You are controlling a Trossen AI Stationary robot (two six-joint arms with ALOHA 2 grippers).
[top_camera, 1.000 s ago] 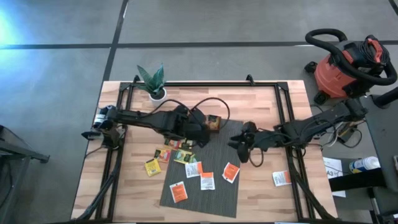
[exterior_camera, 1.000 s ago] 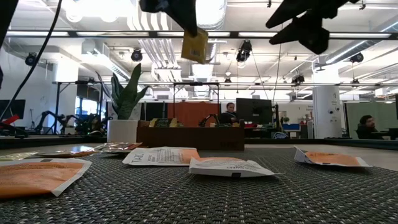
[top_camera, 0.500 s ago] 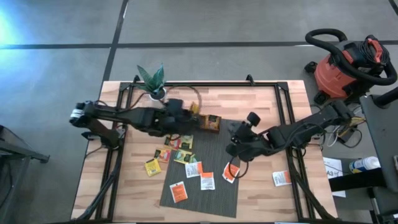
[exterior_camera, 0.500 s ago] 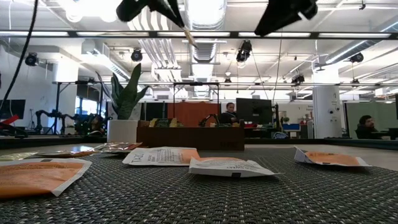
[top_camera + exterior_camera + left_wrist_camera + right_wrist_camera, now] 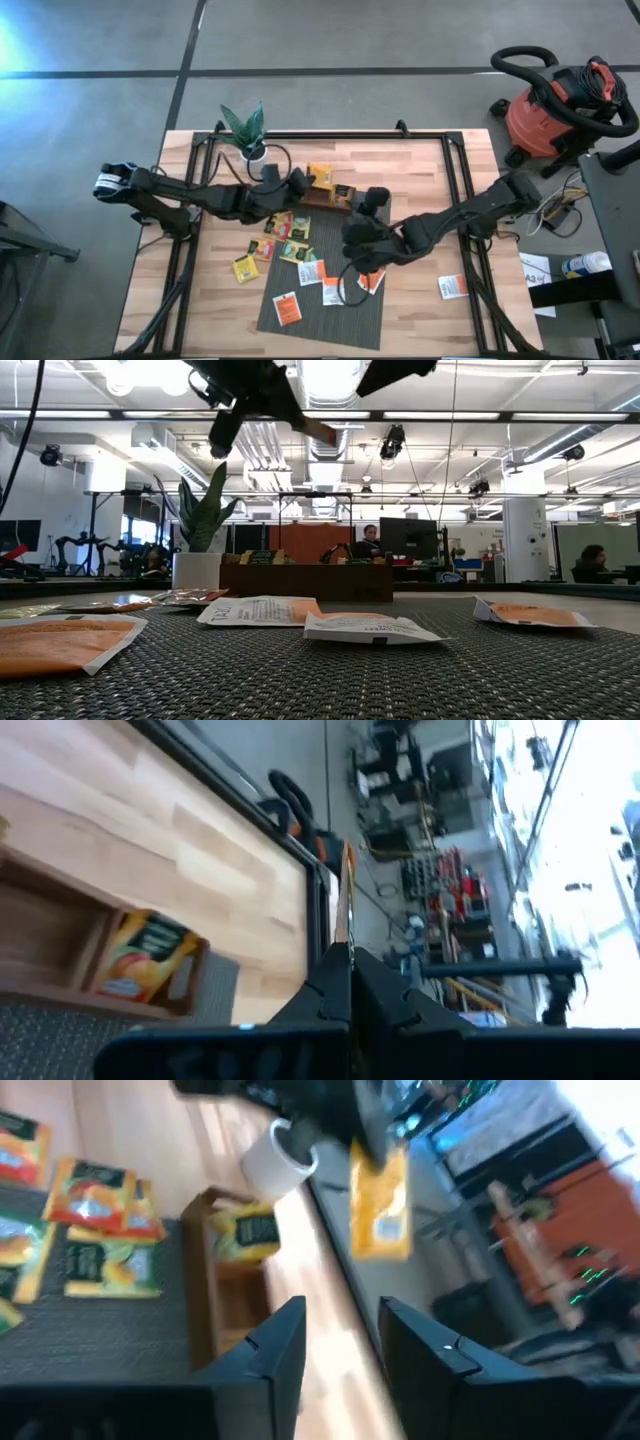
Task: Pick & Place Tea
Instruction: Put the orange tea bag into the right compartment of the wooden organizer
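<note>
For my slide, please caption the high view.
Left gripper holds a yellow tea sachet above the wooden tray; right gripper hovers open.

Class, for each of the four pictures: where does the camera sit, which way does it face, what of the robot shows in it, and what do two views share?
High view: above the wooden table, looking straight down; both arms, left tool and right tool.
Low view: at grey woven mat level, facing the room; both arms overhead.
Left wrist view: on the left arm, looking along its tool, shut on a yellow square tea sachet.
Right wrist view: on the right arm, looking past its open tool toward the brown wooden tray.
Shared: both wrist views show sachet and tray.
</note>
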